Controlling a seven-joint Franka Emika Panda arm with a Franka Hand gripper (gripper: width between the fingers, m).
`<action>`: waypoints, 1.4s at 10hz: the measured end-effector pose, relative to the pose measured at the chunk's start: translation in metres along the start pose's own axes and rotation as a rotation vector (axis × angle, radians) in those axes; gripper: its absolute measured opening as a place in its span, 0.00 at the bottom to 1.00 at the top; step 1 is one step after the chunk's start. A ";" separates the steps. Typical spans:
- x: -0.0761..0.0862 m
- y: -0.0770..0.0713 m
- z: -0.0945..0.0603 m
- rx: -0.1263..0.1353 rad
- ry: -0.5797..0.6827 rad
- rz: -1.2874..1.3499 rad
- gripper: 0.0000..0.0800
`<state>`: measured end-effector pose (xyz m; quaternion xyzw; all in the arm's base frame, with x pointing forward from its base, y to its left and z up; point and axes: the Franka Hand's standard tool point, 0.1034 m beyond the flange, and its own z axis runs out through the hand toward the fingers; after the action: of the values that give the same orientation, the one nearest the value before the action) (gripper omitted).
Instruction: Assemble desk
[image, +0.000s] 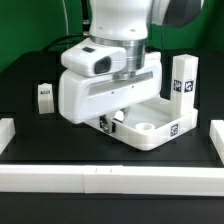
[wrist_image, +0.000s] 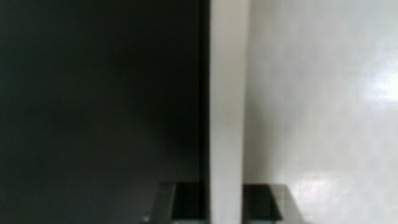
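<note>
The desk panel (image: 152, 126), a white tray with a raised rim and a black-white tag, lies flat on the black table. My gripper (image: 108, 122) is down at the panel's edge on the exterior view's left, shut on the raised rim. In the wrist view the rim (wrist_image: 228, 100) runs as a white strip between the two dark fingers (wrist_image: 187, 202), with the gripper (wrist_image: 228, 205) closed on it. The panel's inner floor (wrist_image: 329, 110) lies on one side and black table on the other. A small tagged white leg (image: 43, 96) stands apart on the exterior view's left. A taller tagged white block (image: 182, 78) stands in the panel's right corner.
Long white border rails frame the table: one along the front (image: 100, 180), one at the exterior view's left (image: 5, 135), one at its right (image: 217, 142). The arm's bulky white wrist (image: 100, 85) hides the panel's left part.
</note>
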<state>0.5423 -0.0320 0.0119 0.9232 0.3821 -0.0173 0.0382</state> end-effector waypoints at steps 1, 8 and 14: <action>0.009 -0.003 -0.001 -0.006 0.001 -0.065 0.08; 0.030 -0.006 -0.004 -0.028 -0.038 -0.532 0.08; 0.062 -0.007 -0.005 -0.026 -0.044 -0.666 0.08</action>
<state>0.5812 0.0175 0.0124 0.7465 0.6620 -0.0436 0.0505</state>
